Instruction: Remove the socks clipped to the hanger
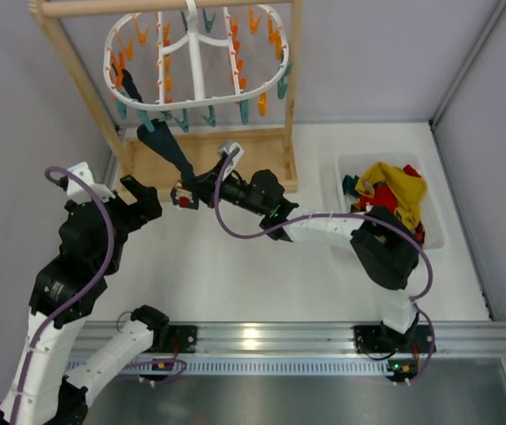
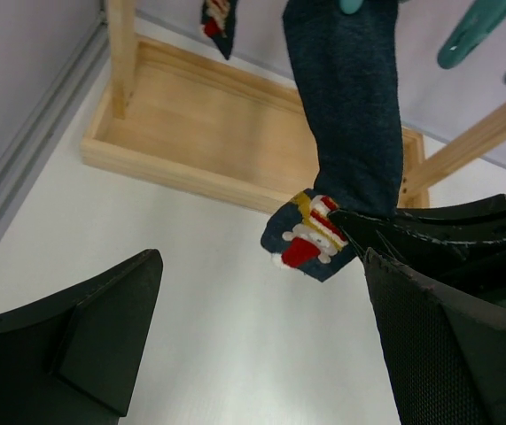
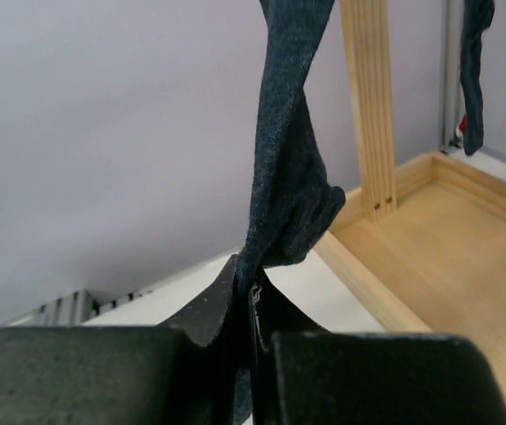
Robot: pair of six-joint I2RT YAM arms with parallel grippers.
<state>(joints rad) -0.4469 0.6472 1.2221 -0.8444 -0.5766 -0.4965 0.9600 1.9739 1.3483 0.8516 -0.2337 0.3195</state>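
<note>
A navy sock (image 1: 166,155) hangs from a teal clip (image 1: 149,122) on the near-left rim of the white hanger (image 1: 198,62). It is drawn out slantwise toward the middle of the worktop (image 1: 235,274). The right pincer (image 3: 245,297) is pressed tight on the sock's lower end, with the fabric pinched between its fingers. The patterned cuff (image 2: 306,243) juts out just beside the fingertips. The left pincer (image 2: 257,292) stands wide apart and holds nothing; it sits just to the left of the cuff and does not touch the sock. A second navy sock (image 1: 129,86) dangles from the hanger's left rim, apart from both pincers.

The hanger hangs in a wooden frame (image 1: 208,150) whose tray base sits at the far edge of the worktop, left of middle. Pale worktop runs from that base to the near edge, and both arms stand over it. A white bin (image 1: 346,168) by the right edge holds a heap of yellow and red socks (image 1: 399,190).

The right arm rises from the near-right edge and bends beside the bin. Its forearm lies low, running leftward to the front of the frame. The left arm comes up folded from the near-left corner, close to the left wall, with its wrist turned toward the far edge.
</note>
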